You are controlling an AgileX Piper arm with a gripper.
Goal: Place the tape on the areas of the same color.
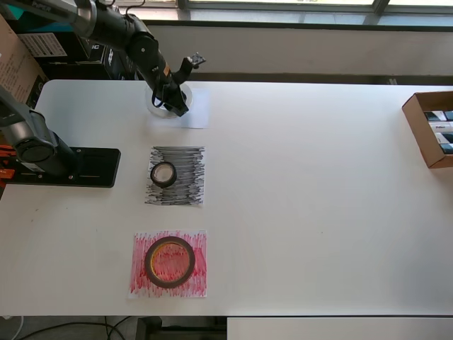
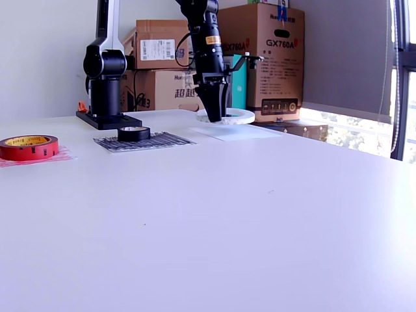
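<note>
The black gripper (image 2: 213,112) is closed on the flat, wide white tape ring (image 2: 235,117) (lifted, tilted) just above the smooth plain white paper square (image 2: 237,132).

White ring (image 1: 160,105) partly hidden behind the fingers (image 1: 178,108).

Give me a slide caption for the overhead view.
Pincer on white tape at white sheet; black and red rolls placed.
</note>
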